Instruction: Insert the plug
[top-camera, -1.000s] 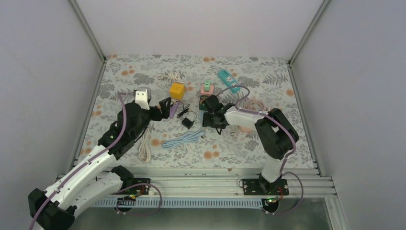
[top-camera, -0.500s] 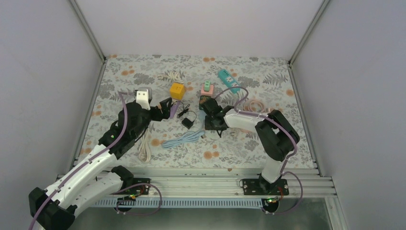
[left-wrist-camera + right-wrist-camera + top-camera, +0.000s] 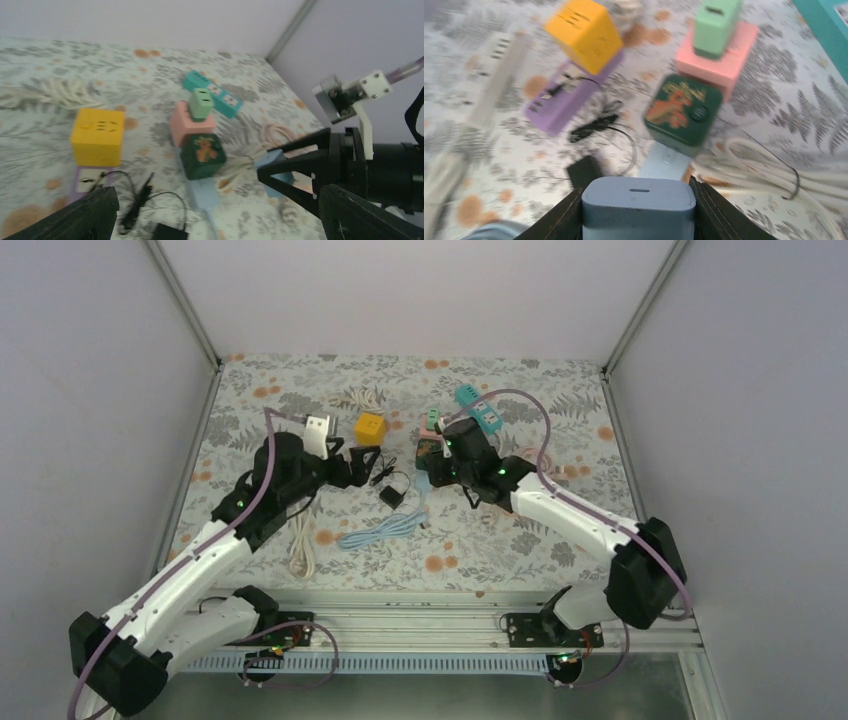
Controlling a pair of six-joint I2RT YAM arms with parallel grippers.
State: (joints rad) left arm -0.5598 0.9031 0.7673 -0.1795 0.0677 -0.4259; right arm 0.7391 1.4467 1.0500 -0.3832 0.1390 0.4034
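Both arms had shifted over the last second: the left arm had moved slightly to the right, and the right arm had lifted and unfolded its elbow. The left gripper (image 3: 350, 464) reached high over the floral worktop (image 3: 600, 540) towards the yellow cube (image 3: 370, 428), jaws spread fully and holding nothing. The right gripper (image 3: 432, 476) hung above the worktop, angled down and leftward, jaws closed on the blue plug (image 3: 639, 207), which was held in the air just short of the dark green cube (image 3: 683, 107). An orange picture marked that cube; its lettering was unreadable.
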